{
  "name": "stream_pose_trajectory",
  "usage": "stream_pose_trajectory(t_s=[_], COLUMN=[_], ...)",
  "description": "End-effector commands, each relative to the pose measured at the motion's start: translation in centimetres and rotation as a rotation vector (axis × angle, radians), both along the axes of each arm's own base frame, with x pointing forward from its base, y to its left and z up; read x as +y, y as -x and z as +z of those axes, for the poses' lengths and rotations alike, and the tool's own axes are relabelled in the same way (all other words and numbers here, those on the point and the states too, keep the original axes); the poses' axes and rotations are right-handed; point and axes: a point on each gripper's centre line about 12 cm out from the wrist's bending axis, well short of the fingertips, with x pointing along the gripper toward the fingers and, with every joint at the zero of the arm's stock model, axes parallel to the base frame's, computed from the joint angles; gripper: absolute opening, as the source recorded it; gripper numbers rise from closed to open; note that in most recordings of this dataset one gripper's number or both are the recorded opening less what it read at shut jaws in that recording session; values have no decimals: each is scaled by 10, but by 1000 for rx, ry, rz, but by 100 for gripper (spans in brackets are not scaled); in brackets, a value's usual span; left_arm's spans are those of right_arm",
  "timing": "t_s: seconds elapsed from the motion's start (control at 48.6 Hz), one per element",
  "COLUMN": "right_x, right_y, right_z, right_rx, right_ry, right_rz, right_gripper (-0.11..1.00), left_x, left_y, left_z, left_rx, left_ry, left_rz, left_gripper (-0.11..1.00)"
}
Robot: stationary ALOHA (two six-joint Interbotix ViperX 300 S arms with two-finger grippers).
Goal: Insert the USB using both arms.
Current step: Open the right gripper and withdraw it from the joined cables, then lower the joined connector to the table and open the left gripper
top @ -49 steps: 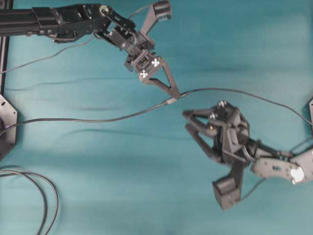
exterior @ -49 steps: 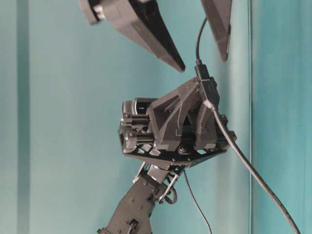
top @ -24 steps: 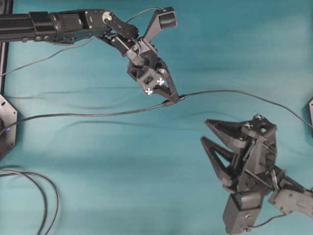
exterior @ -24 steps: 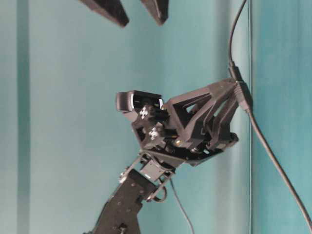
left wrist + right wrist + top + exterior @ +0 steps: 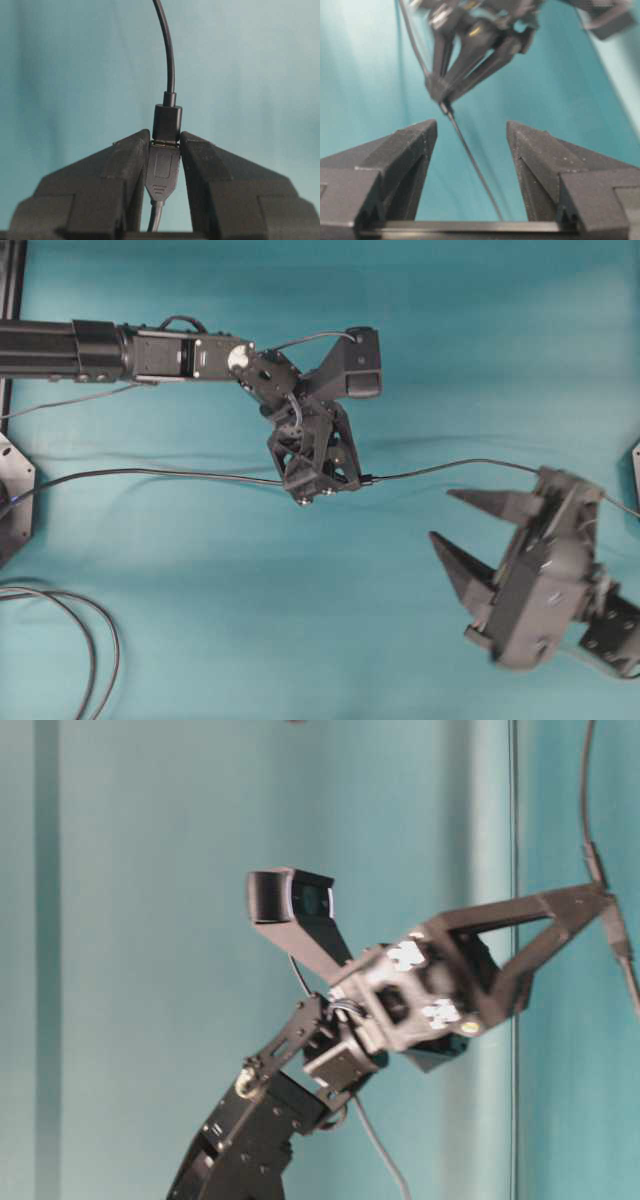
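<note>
My left gripper (image 5: 358, 480) is shut on the USB (image 5: 162, 170), a tapered black plug body pinched between the fingertips. Its tip sits inside the blunt black socket (image 5: 166, 122), with only a thin metal sliver showing between them. The joined pair lies at the fingertips in the overhead view (image 5: 366, 480), cables running off left and right. In the table-level view the left gripper (image 5: 600, 898) holds the joint at the far right. My right gripper (image 5: 441, 515) is open and empty at the lower right, apart from the joint. Its wrist view shows the gripper (image 5: 472, 123) with the socket's cable (image 5: 470, 155) passing between the fingers untouched.
A thicker looped black cable (image 5: 95, 640) lies at the bottom left. The plug's thin cable (image 5: 150, 473) runs left to a black base plate (image 5: 14, 500). The socket's cable (image 5: 470, 464) arcs right past my right arm. Teal cloth covers the table.
My right gripper has drawn back to the lower right, away from the joint, staying open. My left arm has swung down and turned, carrying the joined connectors in its shut grip.
</note>
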Motion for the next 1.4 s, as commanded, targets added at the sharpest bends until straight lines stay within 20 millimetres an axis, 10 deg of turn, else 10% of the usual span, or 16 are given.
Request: stream_pose_trajectory(t_s=[0.0,0.473,0.967,1.193,1.379], right_x=[-9,-46,-55,-55,-61], right_y=[11,57,57,58,65], right_z=[19,29,21,23,26], right_rx=[-81,-244,-244,-250,-269], right_ry=[-76,-259,-261,-265,-278], right_rz=[-30,-124,-122,-120,-118], right_gripper=[65,65,65,66,66], left_x=[-4,-30,-38,-36,-36], left_y=[-2,-9,-15,-16,4], left_z=[12,-30,-28,-1,32], left_rx=[-42,-21,-59,-127,-184], left_ry=[-53,-191,-311,-337,-376], left_rz=[10,-57,-147,-133,-144], left_gripper=[28,27,28,85,83])
